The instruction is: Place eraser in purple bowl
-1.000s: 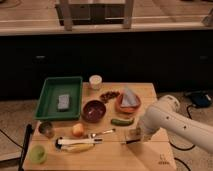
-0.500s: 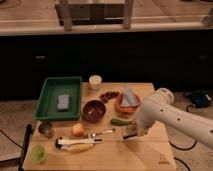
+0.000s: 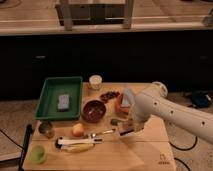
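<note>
The purple bowl (image 3: pixel 93 110) sits in the middle of the wooden table (image 3: pixel 145 155), just right of the green tray. My gripper (image 3: pixel 125 131) hangs at the end of the white arm (image 3: pixel 165 112), over the table to the right of and slightly nearer than the bowl. It is shut on a small flat tan-and-dark block, the eraser (image 3: pixel 121 133), held well above the tabletop. The bowl's inside looks empty.
A green tray (image 3: pixel 50 97) at the left holds a grey block (image 3: pixel 63 101). An orange bowl (image 3: pixel 120 105) is partly behind the arm. Also here: a white cup (image 3: pixel 95 81), a reddish-brown pile (image 3: pixel 109 95), a green piece (image 3: pixel 115 121), an orange fruit (image 3: pixel 77 130), utensils (image 3: pixel 80 144), a green cup (image 3: pixel 37 154).
The arm has swung left towards the purple bowl and the gripper has risen a little with the eraser. Nothing else moved.
</note>
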Controlling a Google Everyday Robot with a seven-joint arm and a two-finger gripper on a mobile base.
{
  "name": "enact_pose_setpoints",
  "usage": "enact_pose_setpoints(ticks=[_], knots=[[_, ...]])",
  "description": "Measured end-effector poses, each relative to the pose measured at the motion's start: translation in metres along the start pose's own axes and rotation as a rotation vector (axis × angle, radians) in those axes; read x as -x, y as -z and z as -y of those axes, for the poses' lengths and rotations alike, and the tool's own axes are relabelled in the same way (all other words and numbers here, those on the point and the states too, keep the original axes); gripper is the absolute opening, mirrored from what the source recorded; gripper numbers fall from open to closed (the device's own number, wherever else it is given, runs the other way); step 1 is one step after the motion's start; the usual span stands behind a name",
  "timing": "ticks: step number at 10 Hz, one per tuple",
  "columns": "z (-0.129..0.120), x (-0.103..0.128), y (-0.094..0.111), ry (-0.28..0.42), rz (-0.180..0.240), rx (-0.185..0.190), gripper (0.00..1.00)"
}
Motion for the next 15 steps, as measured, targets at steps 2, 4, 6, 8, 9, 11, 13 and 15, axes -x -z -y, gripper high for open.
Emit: enact_pose_setpoints(ticks=[2, 4, 6, 8, 9, 11, 13, 15], knots=[[0.011, 0.006, 0.004, 0.017, -0.001, 0.003, 0.02], [0.021, 0.013, 0.007, 0.040, 0.000, 0.007, 0.02], [0.025, 0.014, 0.010, 0.055, -0.006, 0.014, 0.02], [0.035, 0.020, 0.011, 0.080, -0.009, 0.019, 0.02], [0.038, 0.021, 0.013, 0.087, -0.011, 0.020, 0.02], [0.048, 0.031, 0.014, 0.111, -0.012, 0.020, 0.02], [0.053, 0.033, 0.016, 0.135, -0.021, 0.028, 0.02], [0.061, 0.044, 0.015, 0.159, -0.016, 0.028, 0.02]])
